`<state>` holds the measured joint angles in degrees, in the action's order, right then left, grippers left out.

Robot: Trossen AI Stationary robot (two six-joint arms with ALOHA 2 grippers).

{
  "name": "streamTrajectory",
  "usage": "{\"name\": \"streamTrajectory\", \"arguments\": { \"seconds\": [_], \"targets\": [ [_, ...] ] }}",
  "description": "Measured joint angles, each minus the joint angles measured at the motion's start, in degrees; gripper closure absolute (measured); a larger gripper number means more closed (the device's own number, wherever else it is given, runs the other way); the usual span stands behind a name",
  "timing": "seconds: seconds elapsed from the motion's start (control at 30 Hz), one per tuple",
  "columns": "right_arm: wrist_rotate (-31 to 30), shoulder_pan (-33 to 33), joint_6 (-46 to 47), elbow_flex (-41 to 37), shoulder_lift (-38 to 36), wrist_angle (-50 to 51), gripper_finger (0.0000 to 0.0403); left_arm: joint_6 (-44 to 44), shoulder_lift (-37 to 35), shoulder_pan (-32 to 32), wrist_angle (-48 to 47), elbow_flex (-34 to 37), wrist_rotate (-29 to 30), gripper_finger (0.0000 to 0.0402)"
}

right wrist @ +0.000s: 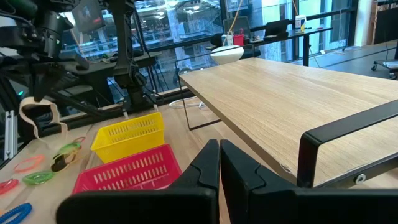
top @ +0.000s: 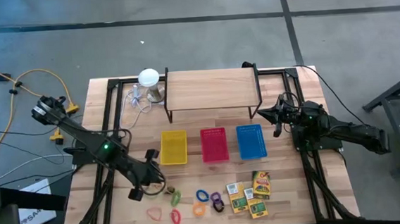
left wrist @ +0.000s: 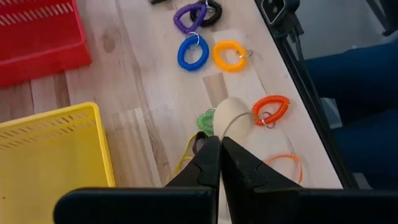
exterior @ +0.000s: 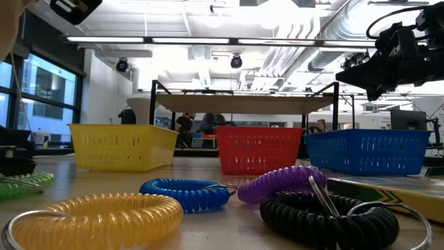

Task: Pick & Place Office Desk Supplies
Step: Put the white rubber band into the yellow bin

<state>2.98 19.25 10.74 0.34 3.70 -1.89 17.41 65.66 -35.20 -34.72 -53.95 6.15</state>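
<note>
Near the surface's front edge | coil rings [top: 204, 196], rubber bands [top: 154, 213], card boxes [top: 251, 192]: light; bands limp, coils springy, pinch one strand | left hand [left wrist: 219, 146] clamped on a beige band [left wrist: 231, 118] | right hand [right wrist: 219, 155] together, idle at right edge

The table [top: 212, 178], across the middle of the high view, is pale wood in jointed strips, smooth and matt. The raised shelf [top: 211, 88] above the baskets has a similar wooden top on thin black metal legs. The yellow basket [top: 173, 148], red basket [top: 214, 145] and blue basket [top: 251, 141] look like perforated plastic with a slight sheen. In the low view's foreground, the coiled rings [exterior: 104, 215] are glossy ribbed plastic with bright metal loops. The card boxes [top: 250, 193], lower right, look like printed paperboard.
</note>
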Motion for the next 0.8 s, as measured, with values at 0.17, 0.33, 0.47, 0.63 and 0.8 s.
{"name": "streamTrajectory", "arguments": {
  "seconds": [0.17,0.33,0.47,0.63,0.8],
  "targets": [
    [0.0,0.0,0.0,0.0,0.0,0.0,0.0401,-0.1,-0.4,0.0,0.5,0.0,0.0,0.0401],
    [0.0,0.0,0.0,0.0,0.0,0.0,0.0401,-1.4,-0.4,0.0,1.7,0.0,0.4,0.0401],
    [0.0,0.0,0.0,0.0,0.0,0.0,0.0401,-3.9,-0.4,0.9,3.7,0.0,3.5,0.0401],
    [0.0,0.0,0.0,0.0,0.0,0.0,0.0401,-5.9,-2.5,4.1,4.0,0.0,6.3,0.0401],
    [0.0,0.0,0.0,0.0,0.0,0.0,0.0401,-7.9,-5.4,9.1,4.5,0.0,9.8,0.0401]
  ]
}}
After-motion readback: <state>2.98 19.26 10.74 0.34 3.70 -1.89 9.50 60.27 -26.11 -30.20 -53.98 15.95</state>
